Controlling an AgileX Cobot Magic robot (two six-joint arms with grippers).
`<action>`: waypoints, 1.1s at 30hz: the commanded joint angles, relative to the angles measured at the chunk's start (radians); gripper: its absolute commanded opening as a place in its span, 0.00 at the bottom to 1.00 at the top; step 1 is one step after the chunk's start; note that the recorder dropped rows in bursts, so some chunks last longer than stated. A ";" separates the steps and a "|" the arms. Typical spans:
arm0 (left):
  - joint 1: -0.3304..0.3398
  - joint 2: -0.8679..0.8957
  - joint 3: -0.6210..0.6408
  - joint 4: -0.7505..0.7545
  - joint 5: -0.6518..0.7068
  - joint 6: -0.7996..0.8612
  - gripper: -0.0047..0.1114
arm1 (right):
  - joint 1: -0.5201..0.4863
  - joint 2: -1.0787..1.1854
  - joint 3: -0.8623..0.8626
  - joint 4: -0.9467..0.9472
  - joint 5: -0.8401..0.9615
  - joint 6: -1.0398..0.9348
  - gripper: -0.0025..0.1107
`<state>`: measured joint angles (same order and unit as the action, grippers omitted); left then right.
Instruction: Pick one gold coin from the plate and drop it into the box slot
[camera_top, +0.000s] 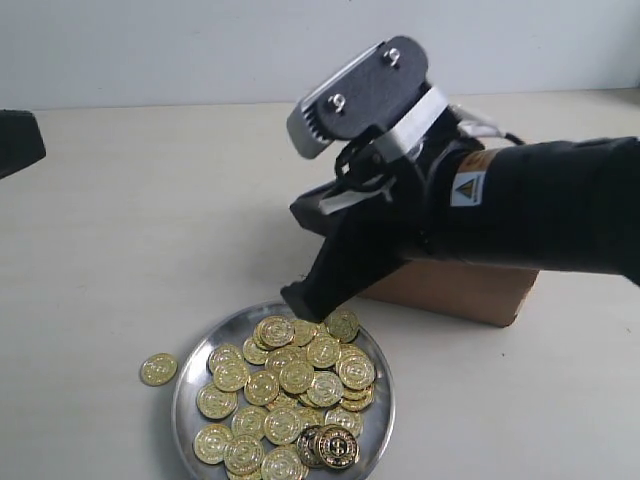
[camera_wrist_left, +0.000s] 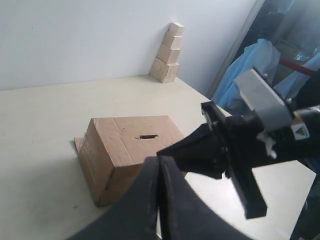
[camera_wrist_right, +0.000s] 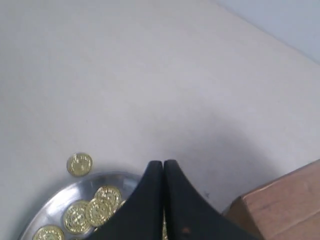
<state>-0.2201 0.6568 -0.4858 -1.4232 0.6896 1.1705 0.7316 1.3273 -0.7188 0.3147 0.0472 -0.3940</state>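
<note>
**Coin pick, right arm over the plate.** The plate (camera_top: 182, 400) rests on the surface (camera_top: 100, 250) and is heaped with gold coins (camera_top: 290, 385). One stray coin (camera_top: 158, 369) lies on the surface just beside the plate's rim, not touching it, on the side away from the box (camera_top: 470, 292).

The right fingers (camera_top: 325, 265) point out over the table, high above the plate. They are pressed together along their length, and no coin shows between them. Their tips hang well above the coin pile; they touch no coin.

The box stands just behind the plate, and the right arm hides much of it in the exterior view. The slot (camera_wrist_left: 148, 136) lies in the box's top face, uncovered, and is seen only from the left wrist.

The left fingers (camera_wrist_left: 140, 210) are also together, with nothing seen between them. They are held apart from the plate, and the box is in front of them.
</note>
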 joint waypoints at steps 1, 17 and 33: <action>0.003 -0.122 0.070 -0.005 -0.005 0.004 0.04 | -0.018 -0.158 0.001 -0.008 -0.009 0.003 0.02; 0.258 -0.486 0.302 -0.001 0.014 0.004 0.04 | -0.563 -0.795 0.001 -0.008 -0.017 0.003 0.02; 0.261 -0.576 0.320 0.001 0.015 0.004 0.04 | -0.622 -1.177 0.004 0.000 -0.009 0.003 0.02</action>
<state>0.0387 0.1007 -0.1692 -1.4184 0.6973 1.1705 0.1142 0.1579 -0.7188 0.3147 0.0313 -0.3899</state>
